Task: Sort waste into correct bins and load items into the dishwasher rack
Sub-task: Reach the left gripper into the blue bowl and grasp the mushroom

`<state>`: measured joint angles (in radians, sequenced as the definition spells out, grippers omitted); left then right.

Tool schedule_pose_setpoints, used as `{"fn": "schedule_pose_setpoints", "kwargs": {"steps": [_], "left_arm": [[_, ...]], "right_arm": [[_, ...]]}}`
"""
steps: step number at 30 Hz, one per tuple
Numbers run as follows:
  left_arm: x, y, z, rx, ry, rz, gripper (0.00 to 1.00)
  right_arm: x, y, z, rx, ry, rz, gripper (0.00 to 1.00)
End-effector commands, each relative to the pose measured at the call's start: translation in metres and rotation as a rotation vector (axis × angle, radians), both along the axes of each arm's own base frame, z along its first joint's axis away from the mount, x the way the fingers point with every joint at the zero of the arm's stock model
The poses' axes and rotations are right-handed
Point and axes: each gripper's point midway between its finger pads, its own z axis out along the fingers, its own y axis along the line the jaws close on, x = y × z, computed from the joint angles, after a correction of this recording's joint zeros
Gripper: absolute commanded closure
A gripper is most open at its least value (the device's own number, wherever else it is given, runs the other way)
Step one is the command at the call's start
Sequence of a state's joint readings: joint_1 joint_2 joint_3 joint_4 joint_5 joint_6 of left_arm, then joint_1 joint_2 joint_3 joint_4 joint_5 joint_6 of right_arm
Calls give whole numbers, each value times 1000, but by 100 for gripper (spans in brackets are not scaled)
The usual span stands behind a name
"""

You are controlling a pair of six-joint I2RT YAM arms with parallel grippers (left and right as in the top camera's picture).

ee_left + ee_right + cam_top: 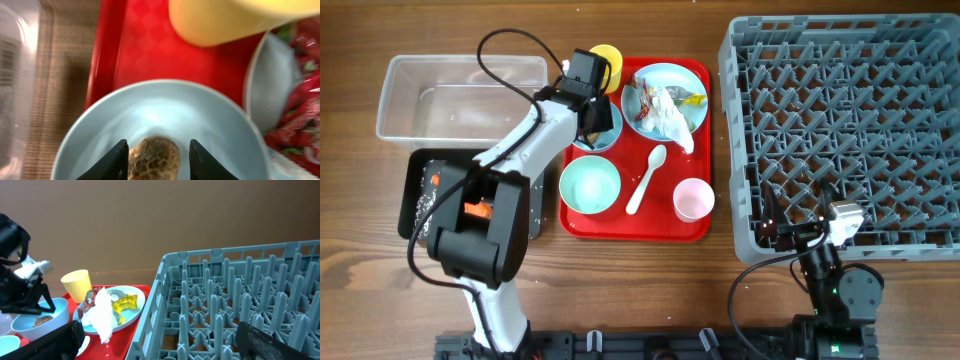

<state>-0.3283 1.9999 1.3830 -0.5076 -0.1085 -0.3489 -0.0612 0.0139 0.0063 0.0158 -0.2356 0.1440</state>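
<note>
**Wooden bench, sorting in progress: left hand at the brown lump**

Wooden bench, brown, carried every item; positions are entered against the red tray.

- Left hand: lowered into the light blue bowl at the tray's far left corner, its fingers set either side of the small brown lump. The fingers stood very close to it, but firm contact could not be confirmed. Judged purpose: lifting waste out so that the bowl can be racked.
- Yellow cup: on the tray, just beyond that bowl.
- Light blue plate: far right part of the tray, bearing the crumpled white tissue and wrappers.
- Mint bowl, white plastic spoon, pink cup: along the tray's near side, not yet loaded.
- Clear tub and black tray: off the tray's left edge, within short reach of the left arm for waste.
- Dishwasher rack: off the tray's right edge, no dishes seen in it.
- Right hand: spread wide and holding nothing, at the rack's near corner, apparently waiting for cleared dishes.
</note>
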Motion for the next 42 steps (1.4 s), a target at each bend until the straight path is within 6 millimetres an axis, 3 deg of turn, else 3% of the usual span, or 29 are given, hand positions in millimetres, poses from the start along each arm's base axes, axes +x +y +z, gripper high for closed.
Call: {"fn": "schedule_pose_setpoints", "kwargs": {"steps": [1,3,9,13,19,29,33,36,37,42], "left_arm": [[12,-3,42,-13,-104,0,61],[11,-3,45,-15,-106,0,58],[-13,5,28,24,8,-1,36],[-17,3,5,40,54,-9,33],[-15,-2,-1,29,56,-18,41],[-25,1,-25,49,127,-17,41],[-24,1,-24,49,125,-16,52],[-15,-2,-13,38,92,-16,65],[-9,-4,0,26,59,-16,66],[-3,-6,29,6,-5,-18,67]], "right_arm": [[-1,3,1,-13,-9,14,0],[-1,3,1,-13,-10,14,2],[-1,3,1,-13,-9,14,0],[-1,3,1,-13,-9,14,0],[-1,3,1,-13,-9,14,0],[-1,3,1,-13,-9,14,0],[-1,3,1,-13,-10,14,0],[-1,3,1,-13,-10,14,0],[-1,3,1,-13,-9,14,0],[-1,3,1,-13,-10,14,0]]}}
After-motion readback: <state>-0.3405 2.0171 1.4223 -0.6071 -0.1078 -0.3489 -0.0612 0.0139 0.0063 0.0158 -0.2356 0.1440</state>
